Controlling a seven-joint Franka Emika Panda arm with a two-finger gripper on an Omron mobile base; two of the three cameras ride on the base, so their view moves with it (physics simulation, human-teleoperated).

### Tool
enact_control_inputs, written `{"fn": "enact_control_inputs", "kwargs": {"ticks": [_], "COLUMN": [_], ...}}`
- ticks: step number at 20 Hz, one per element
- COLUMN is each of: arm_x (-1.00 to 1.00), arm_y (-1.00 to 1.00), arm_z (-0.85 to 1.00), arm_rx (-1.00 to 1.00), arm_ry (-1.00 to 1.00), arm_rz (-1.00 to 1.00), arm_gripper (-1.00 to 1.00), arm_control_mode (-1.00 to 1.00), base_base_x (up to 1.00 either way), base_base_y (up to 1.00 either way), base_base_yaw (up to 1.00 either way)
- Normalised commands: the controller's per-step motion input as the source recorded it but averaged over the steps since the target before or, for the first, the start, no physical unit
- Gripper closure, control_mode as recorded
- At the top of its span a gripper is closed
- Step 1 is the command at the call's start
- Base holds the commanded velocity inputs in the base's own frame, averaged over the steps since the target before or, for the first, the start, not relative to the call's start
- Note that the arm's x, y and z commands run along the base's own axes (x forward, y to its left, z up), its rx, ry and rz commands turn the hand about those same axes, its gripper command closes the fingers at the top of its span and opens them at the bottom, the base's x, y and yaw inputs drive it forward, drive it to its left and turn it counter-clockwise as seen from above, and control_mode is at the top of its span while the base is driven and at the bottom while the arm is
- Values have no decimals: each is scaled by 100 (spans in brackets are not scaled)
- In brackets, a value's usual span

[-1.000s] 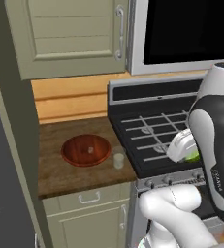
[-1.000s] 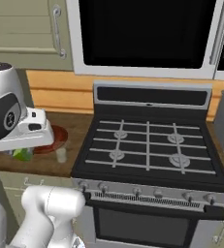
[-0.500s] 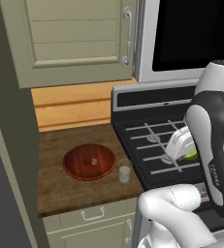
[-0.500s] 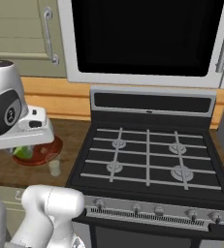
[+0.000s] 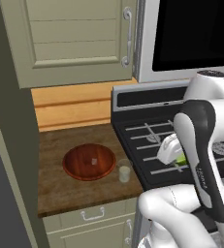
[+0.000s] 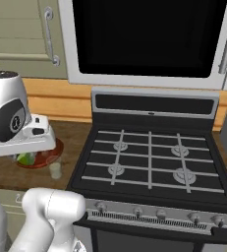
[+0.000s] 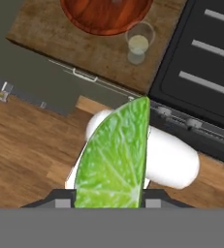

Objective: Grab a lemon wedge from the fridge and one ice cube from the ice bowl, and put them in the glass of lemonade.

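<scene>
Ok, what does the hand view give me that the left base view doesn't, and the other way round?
Hand view alone: the lemon wedge close up, held in the gripper, with its cut face showing, and wooden floor below. Left base view alone: the beige upper cabinet, the dark microwave front and the arm. Shared: the ice bowl, the glass of lemonade beside it on the wooden counter, and the stove.

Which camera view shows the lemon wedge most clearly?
The hand view: the lemon wedge is large there, with flesh and rind visible. The left base view and right base view show a small green bit beside the arm.
</scene>
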Motion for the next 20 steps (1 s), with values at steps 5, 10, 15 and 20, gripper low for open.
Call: {"fn": "enact_control_inputs", "kwargs": {"ticks": [5, 10, 15, 20], "arm_x": [61, 81, 85, 63], "arm_y": [44, 20, 2, 5], "arm_z": [-97, -58, -4, -16], "arm_rx": [2, 1, 0, -5], "arm_ry": [-4, -4, 7, 6], "arm_rz": [0, -1, 0, 0], "arm_gripper": [100, 100, 100, 100], "arm_control_mode": [-100, -100, -100, -100], "base_base_x": [0, 0, 0, 0], "base_base_y": [0, 0, 0, 0], "base_base_yaw": [0, 0, 0, 0]}}
